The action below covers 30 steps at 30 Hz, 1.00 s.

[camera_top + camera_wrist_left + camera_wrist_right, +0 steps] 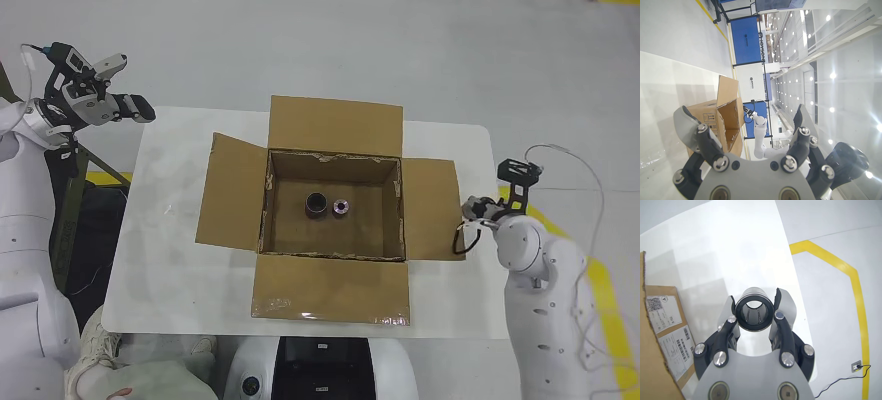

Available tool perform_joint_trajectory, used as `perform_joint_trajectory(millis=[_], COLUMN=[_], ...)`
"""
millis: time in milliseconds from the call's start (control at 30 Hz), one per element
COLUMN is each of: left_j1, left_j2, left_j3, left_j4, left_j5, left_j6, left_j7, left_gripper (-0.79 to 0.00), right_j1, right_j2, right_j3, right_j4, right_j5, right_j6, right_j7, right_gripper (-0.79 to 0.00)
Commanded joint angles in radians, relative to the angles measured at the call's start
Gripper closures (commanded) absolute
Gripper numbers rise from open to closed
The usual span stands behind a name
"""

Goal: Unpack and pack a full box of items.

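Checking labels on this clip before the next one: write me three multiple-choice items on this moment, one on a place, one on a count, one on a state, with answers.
1. Where is the right gripper relative to the box?
A) inside it
B) just outside the flap on the robot's right
C) over the far side

2. How many items lie in the box?
A) none
B) two
C) five

3. The left gripper is:
A) open, empty
B) shut on cardboard
C) shut on a cable

Answers:
1 B, the top view shows it beside that flap, fingers shut on a metal sleeve.
2 B, a dark cylinder and a small ring.
3 A, its fingers stand wide apart with nothing between.
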State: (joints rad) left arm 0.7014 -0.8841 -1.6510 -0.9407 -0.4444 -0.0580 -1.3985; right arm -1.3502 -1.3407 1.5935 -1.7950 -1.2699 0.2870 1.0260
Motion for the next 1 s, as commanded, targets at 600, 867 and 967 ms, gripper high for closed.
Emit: perform_joint_trajectory(millis=[600, 867, 967], left_j1=[0.0, 0.0, 0.0], left_j2=[0.0, 0.0, 0.0], left_j3=[0.0, 0.0, 0.0], left_j4=[0.0, 0.0, 0.0], left_j5=[0.0, 0.0, 0.0], left_j6=[0.0, 0.0, 0.0], left_j7=[0.0, 0.0, 0.0], left_gripper=[-0.785, -0.785, -0.785], right_j1=[0.042, 0.053, 0.077], right_j2=[-0.004, -0.003, -0.001], right_j3=[-0.033, -0.016, -0.005], right_j4=[0.071, 0.113, 0.148], right_j5=[-0.009, 0.018, 0.027], right_j6=[0.061, 0.063, 0.051], right_j7=[0.001, -0.028, -0.025], right_gripper=[0.0, 0.0, 0.0])
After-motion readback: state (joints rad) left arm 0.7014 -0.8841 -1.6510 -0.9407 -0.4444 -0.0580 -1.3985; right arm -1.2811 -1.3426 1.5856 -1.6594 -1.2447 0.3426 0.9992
